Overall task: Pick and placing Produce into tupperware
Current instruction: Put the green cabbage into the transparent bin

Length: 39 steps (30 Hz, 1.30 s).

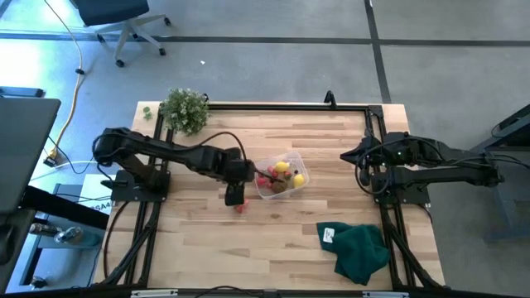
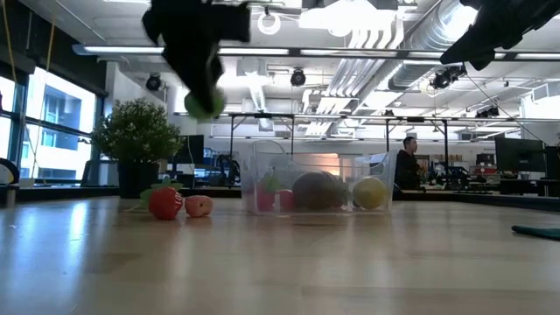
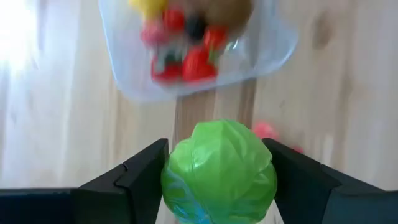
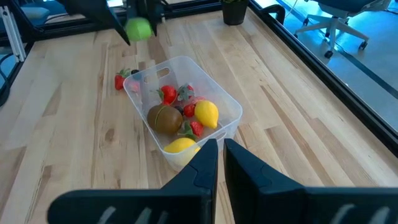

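Left gripper [image 3: 217, 180] grips green cabbage [image 3: 219, 171] (right idle, closed); centre it over tupperware [image 1: 282, 175] before you release.

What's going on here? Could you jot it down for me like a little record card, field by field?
Left gripper: raised above the table beside the tub, jaws closed on the green cabbage
Right gripper: waiting off to the tub's other side, jaws shut, holding nothing
Clear tub: on the table, holding two yellow lemons, a brown fruit and red pieces
Still on the table: a red strawberry and a peach-coloured piece, outside the tub
Elsewhere: potted plant, dark green cloth
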Motion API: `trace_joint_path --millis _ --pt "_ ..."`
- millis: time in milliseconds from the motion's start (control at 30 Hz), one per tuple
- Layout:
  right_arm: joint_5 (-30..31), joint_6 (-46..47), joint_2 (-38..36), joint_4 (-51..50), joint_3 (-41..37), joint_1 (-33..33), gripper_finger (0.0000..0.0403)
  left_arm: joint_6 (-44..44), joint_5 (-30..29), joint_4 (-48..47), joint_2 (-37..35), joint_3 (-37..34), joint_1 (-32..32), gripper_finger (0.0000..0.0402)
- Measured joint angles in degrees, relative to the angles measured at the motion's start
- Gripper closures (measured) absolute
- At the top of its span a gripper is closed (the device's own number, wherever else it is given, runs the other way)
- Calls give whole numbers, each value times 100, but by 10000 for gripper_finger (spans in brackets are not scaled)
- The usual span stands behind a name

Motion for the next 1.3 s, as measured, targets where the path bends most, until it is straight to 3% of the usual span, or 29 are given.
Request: trace_joint_path --millis 100,233,400,600,767,1033,1300 --pt "2 2 0 0 -2 0 384 453 0 97 2 457 4 172" --pt "2 2 24 -2 -2 0 384 962 71 909 2 755 40 166" --pt "0 0 40 -2 -2 0 384 1252 829 1872 125 857 401 160" --pt "2 2 39 -4 -2 0 384 1550 1315 2140 609 845 794 175" --pt "-2 0 39 -4 -1 0 384 1671 1599 2242 1174 845 942 163" --pt "0 0 37 -4 -1 1 384 1826 1590 2347 1840 841 979 170" --pt "0 2 39 -4 -2 0 384 1965 1352 2194 2009 842 981 157"
